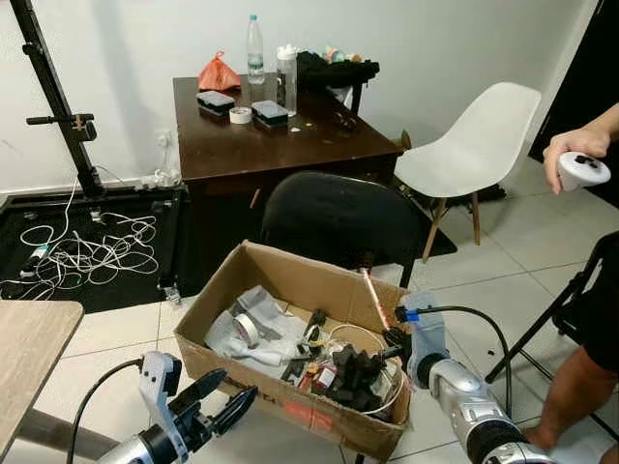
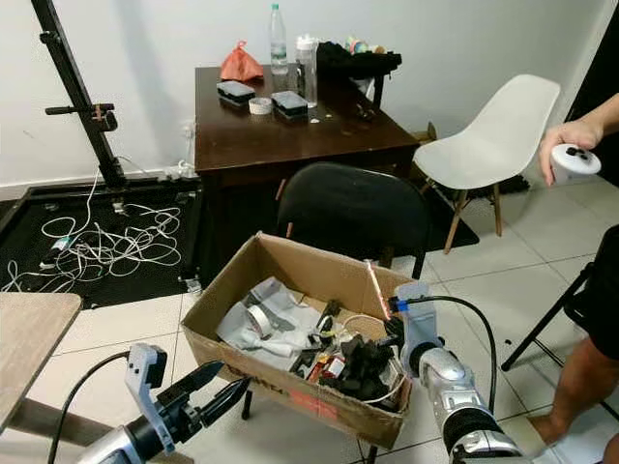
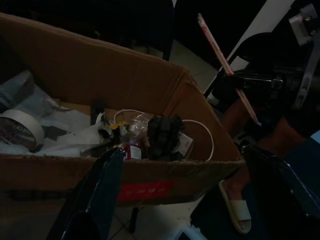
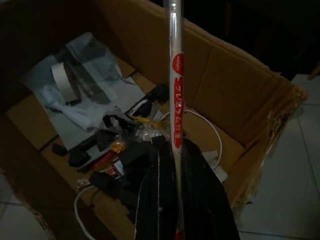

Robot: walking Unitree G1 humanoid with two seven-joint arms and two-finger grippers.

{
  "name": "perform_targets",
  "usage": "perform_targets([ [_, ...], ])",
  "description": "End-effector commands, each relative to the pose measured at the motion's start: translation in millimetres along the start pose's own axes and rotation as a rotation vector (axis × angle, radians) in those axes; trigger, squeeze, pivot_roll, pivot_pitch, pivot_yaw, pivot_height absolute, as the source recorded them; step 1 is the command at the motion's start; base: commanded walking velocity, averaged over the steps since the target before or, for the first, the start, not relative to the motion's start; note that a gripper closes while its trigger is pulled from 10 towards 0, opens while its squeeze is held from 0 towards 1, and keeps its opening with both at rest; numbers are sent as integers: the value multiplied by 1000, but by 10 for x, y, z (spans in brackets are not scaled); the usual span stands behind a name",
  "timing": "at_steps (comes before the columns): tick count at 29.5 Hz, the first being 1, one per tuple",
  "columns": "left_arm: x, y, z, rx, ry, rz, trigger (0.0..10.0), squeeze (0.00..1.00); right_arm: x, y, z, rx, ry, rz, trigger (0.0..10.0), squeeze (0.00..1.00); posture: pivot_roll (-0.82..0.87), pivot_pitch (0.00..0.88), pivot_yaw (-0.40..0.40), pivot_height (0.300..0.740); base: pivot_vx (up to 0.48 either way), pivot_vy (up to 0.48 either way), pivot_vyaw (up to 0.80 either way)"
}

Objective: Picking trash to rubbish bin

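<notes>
Chopstick sleeve (image 4: 175,100): a long, narrow clear wrapper with red print, judged very light, thin and likely to bend or slip if pinched loosely. It is best held near its middle with a flat pinch across its width, as it is now.

Position relative to the jaws: the right gripper (image 1: 395,338) has its two black fingers closed on the sleeve's middle. From there the sleeve stands up and leans slightly left, toward the cardboard box's (image 1: 290,275) far wall, above the right end of the box interior.

The box serves as the rubbish bin. It already holds a tape roll (image 1: 248,331), crumpled wrapping, black scraps and a white cable. The sleeve hangs over the pile of black scraps at the box's right end, so a release here should drop it inside.

The left gripper (image 1: 221,398) hovers just outside the box's near wall, near its left corner, fingers spread apart and empty
</notes>
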State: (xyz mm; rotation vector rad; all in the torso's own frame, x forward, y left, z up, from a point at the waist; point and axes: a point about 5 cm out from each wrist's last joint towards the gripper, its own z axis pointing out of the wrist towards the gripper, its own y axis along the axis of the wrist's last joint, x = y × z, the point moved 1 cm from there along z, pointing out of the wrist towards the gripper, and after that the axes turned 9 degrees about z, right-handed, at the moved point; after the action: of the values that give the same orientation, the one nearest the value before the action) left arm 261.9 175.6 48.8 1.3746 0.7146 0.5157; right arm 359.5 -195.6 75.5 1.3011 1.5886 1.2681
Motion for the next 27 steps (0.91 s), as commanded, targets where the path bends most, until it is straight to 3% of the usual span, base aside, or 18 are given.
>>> perform_targets([
  [1,14,-17,-75,31,5,6,10000,0,1,-29,-7,10,3,-18,10000,769,-49,203,25,740,0,0,0],
  [2,17,-15,-86,32,6,7,10000,0,-3,-15,-4,4,0,-27,10000,1000,-47,203,25,740,0,0,0],
  [10,33,-2,-115,35,12,9,10000,0,12,60,15,-32,0,-54,10000,1000,-43,200,27,740,0,0,0],
  [15,27,6,-95,35,11,10,10000,0,219,95,50,-89,142,55,10000,1000,-45,196,26,740,0,0,0],
  [17,22,2,-92,37,10,8,10000,0,434,36,37,-91,318,169,10000,1000,-46,194,24,740,0,0,0],
  [18,22,-1,-89,38,10,7,10000,0,563,0,12,-90,427,236,10000,255,-48,191,21,740,0,0,0],
  [19,22,-4,-87,39,10,6,10000,0,678,-32,-25,-89,531,299,10000,0,-48,191,21,740,0,0,0],
  [20,22,-4,-87,39,10,6,10000,0,678,-32,-25,-89,531,299,10000,0,-48,191,21,740,0,0,0],
  [21,24,-12,-83,41,12,3,10000,0,866,-96,-125,-80,703,395,10000,0,-51,186,17,740,0,0,0],
  [25,24,-17,-83,44,13,2,10000,0,923,-115,-165,-75,758,424,10000,0,-51,186,17,740,0,0,0],
  [27,41,-85,-99,82,35,-2,10000,0,1050,-226,-259,-16,869,422,10000,0,-57,177,19,740,0,0,0],
])
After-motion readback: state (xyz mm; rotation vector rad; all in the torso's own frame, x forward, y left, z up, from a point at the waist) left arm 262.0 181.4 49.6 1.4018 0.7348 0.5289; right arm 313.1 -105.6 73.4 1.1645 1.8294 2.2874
